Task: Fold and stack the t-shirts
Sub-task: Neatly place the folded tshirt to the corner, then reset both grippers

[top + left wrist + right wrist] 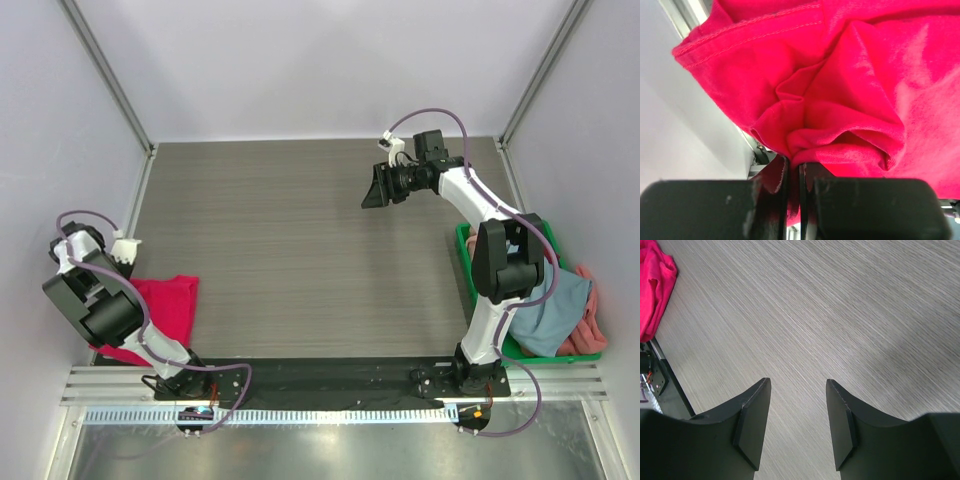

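Note:
A bright crimson-red t-shirt (160, 312) lies bunched at the table's near left edge, partly under my left arm. It fills the left wrist view (850, 90), and its corner shows in the right wrist view (654, 290). My left gripper (794, 167) is shut on a fold of this shirt; in the top view the gripper itself is hidden under the arm. My right gripper (378, 188) is open and empty, held above the bare table at the far right (797, 385). A grey-blue t-shirt (555, 305) and a salmon-pink one (592, 320) lie in the crate.
A green plastic crate (466, 255) stands at the right edge, beside my right arm's base. Grey walls with metal posts close the table on the left, back and right. A black rail (330, 375) runs along the near edge.

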